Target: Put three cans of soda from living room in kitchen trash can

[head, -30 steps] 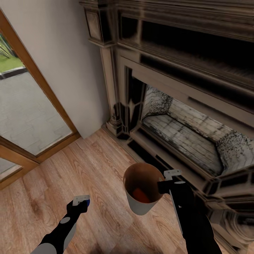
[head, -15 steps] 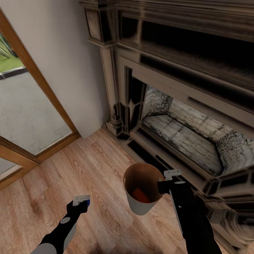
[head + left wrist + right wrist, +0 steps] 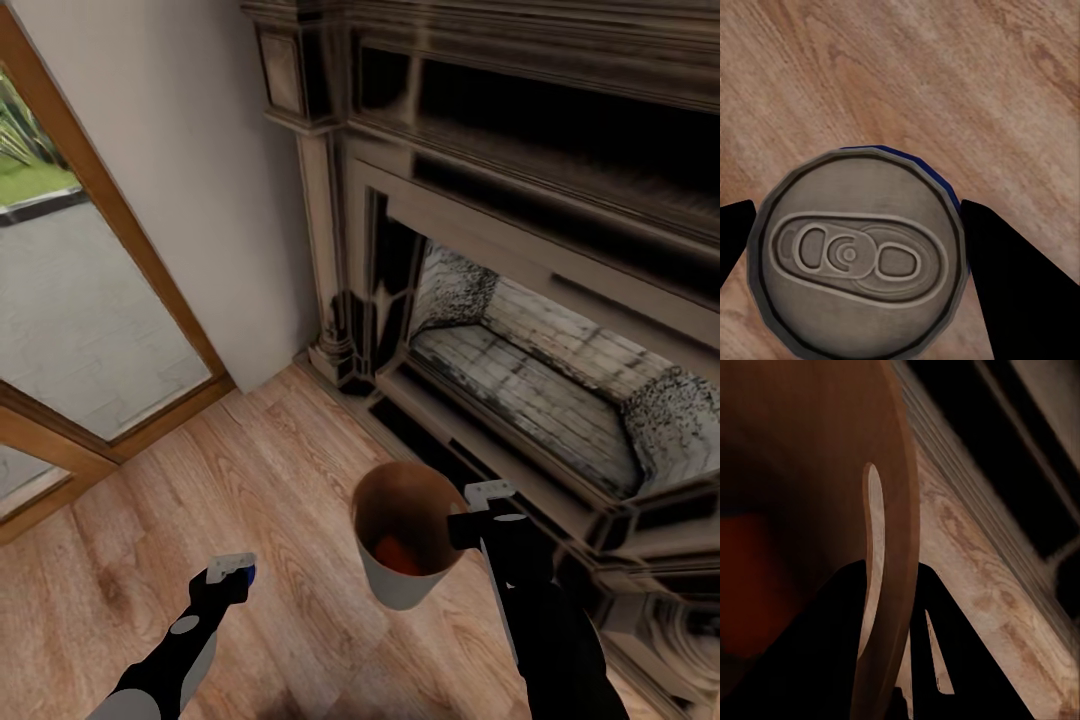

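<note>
**Base turning by the hearth, both loads still in hand**

Nearest the robot, the left gripper point(image 3: 232, 570) is clamped on the dark blue soda can point(image 3: 859, 259), its fingers pressed to either side of the silver top, above the plank floor point(image 3: 280, 480). Beside it, the right gripper point(image 3: 478, 508) pinches the rim of the trash can point(image 3: 405, 545), one finger inside the wall and one outside, holding the bin tilted off the floor. An orange can point(image 3: 398, 555) lies in the bin's brown bottom (whether a second orange one sits under it I cannot tell).

Neither arm has shifted against the robot over the last second: can, bin and grippers sit where they did. What has changed is the backdrop. The fireplace point(image 3: 520, 330) and the glass door point(image 3: 90, 300) have slid slightly across the head view, so the camera, not the things, has moved. I read that as the robot starting to turn away from the living room toward the kitchen, with the blue can not yet dropped in.
</note>
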### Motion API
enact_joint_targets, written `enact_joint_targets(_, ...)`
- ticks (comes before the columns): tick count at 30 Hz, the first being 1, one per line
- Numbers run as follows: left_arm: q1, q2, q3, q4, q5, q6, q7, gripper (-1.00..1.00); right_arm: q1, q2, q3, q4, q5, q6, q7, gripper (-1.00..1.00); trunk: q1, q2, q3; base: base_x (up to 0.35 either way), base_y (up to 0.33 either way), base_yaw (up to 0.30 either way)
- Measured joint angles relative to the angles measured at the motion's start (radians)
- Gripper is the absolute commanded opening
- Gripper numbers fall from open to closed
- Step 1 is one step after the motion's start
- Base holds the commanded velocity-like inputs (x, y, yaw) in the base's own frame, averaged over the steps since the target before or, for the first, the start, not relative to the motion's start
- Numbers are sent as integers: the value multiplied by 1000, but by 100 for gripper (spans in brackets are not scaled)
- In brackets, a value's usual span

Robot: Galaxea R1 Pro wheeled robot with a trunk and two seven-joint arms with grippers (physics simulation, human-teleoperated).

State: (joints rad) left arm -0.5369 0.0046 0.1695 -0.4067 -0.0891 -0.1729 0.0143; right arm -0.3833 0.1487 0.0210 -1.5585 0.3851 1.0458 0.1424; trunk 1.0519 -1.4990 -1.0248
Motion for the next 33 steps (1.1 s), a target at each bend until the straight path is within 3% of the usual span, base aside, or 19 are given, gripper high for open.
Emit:
enact_joint_targets(4,0,0,-1,0,-1,0,0,-100,0,0,1,0,-22,1,0,-100,0,0,0,0,23,0)
enact_joint_targets(10,0,0,-1,0,-1,0,1,-100,0,0,0,0,1,0,1,-100,0,0,0,0,3,80)
enact_joint_targets(33,0,0,-1,-14,-1,0,-2,-100,0,0,0,2,-10,0,2,-100,0,0,0,0,0,238)
